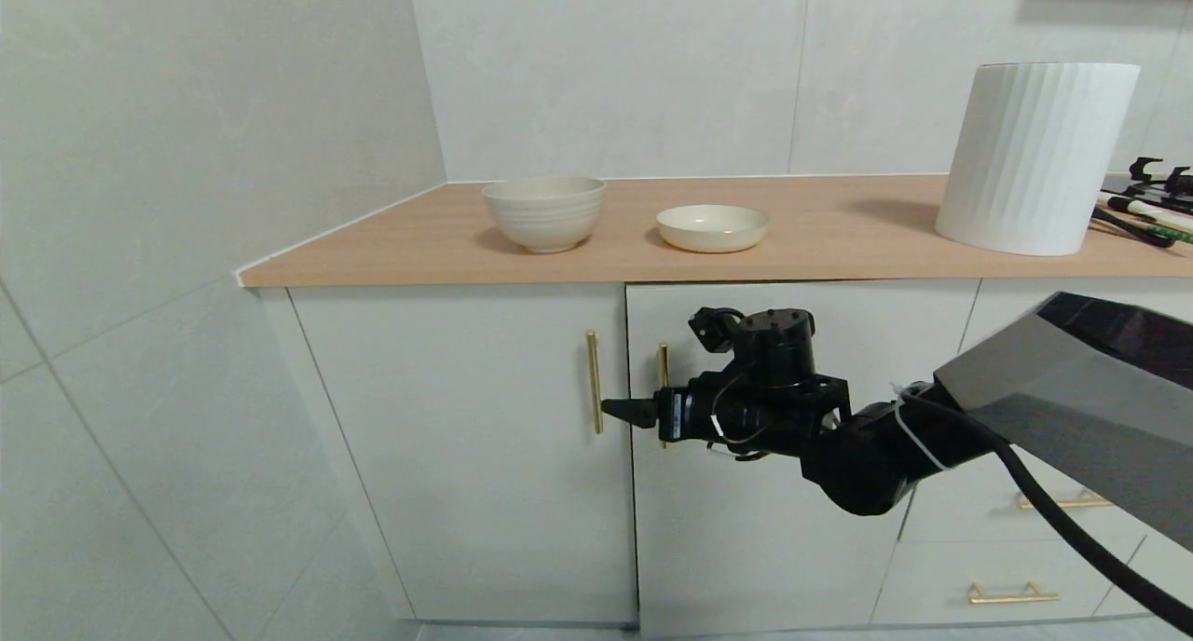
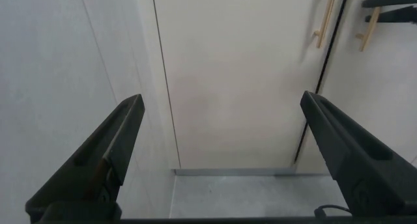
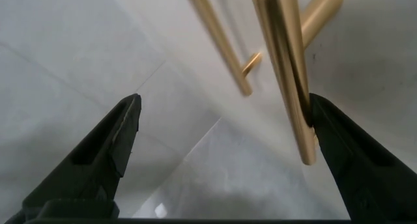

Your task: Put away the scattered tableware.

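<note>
The bowl (image 1: pixel 544 212) and the dish (image 1: pixel 712 227) stand on the bench (image 1: pixel 839 240), at 11 and 1 o'clock from the right gripper (image 1: pixel 629 410). That gripper is wide open at the cabinet handle (image 3: pixel 287 68). The handle lies close to one finger, not centred, so closing may slip off it or knock the neighbouring handle (image 1: pixel 594 380). The left gripper (image 2: pixel 221 103) is wide too and holds nothing.

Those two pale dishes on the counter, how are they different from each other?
The bowl is tall and deep; the shallow dish is low and flat. The bowl has ridged sides; the shallow dish looks smooth. The bowl stands nearer the side wall, the shallow dish farther from it. Both are cream, upright, and sit apart on the wooden countertop.
</note>
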`<state>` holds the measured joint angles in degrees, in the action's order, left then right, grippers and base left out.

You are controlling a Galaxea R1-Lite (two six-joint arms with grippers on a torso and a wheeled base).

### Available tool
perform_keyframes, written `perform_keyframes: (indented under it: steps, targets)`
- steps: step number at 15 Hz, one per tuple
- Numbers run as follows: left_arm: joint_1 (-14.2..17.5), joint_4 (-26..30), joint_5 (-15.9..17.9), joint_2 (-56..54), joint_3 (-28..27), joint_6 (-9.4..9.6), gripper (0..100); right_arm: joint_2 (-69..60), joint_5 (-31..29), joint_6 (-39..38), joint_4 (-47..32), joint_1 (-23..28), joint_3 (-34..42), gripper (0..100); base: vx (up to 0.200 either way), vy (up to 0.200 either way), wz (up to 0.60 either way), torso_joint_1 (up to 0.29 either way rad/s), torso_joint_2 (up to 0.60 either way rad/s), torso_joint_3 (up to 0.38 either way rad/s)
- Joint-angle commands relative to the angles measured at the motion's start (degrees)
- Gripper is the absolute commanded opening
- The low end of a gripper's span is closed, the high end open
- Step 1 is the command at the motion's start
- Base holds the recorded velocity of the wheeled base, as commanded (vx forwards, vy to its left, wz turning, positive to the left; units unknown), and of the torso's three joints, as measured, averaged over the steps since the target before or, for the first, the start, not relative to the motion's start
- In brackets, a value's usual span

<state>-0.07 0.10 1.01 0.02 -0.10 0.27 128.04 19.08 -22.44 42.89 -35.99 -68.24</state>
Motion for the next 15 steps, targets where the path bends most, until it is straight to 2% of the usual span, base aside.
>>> perform_keyframes:
  steps: [1,2,3,5,7,8,10,11,13,15]
  targets:
    - [0.0,0.0,0.0,0.0,0.0,0.00,100,-4.2,1.6,-0.1,0.2,-0.4,4.2,100,0.000,0.000,0.00,0.000,0.00,0.000]
    - [0.0,0.0,0.0,0.0,0.0,0.00,100,-5.0,2.0,-0.1,0.4,-0.4,5.3,100,0.000,0.000,0.00,0.000,0.00,0.000]
    - [0.0,0.0,0.0,0.0,0.0,0.00,100,-8.3,5.3,-0.1,2.4,-0.4,10.6,100,0.000,0.000,0.00,0.000,0.00,0.000]
    - [0.1,0.0,0.0,0.0,0.0,0.00,100,-10.7,8.1,-0.1,6.8,-1.2,16.7,100,0.000,0.000,0.00,0.000,0.00,0.000]
    - [0.1,0.0,0.0,0.0,0.0,0.00,100,-10.9,8.3,0.1,11.9,-1.5,21.1,100,0.000,0.000,0.00,0.000,0.00,0.000]
    - [0.1,0.0,0.0,0.0,0.0,0.17,100,-10.9,8.3,0.0,16.8,-1.7,24.5,100,0.000,0.000,0.00,0.000,0.00,0.000]
    - [0.1,-0.4,-0.2,0.0,0.0,0.87,100,-10.9,8.3,0.0,19.5,-1.8,26.3,100,0.000,0.000,0.00,0.000,0.00,0.000]
    - [0.0,-1.2,0.0,0.0,-2.5,0.17,100,-11.3,8.2,-0.1,19.6,-1.9,26.5,100,0.000,0.000,0.00,0.000,0.00,0.000]
    - [-0.4,1.8,2.0,1.5,-12.4,-3.87,100,-12.5,8.2,-0.2,19.6,-1.9,26.9,100,0.000,0.000,0.00,0.000,0.00,0.000]
    - [-3.9,11.1,11.6,11.7,-24.6,-4.57,100,-13.3,8.2,-0.2,19.6,-1.9,27.3,100,0.000,0.000,0.00,0.000,0.00,0.000]
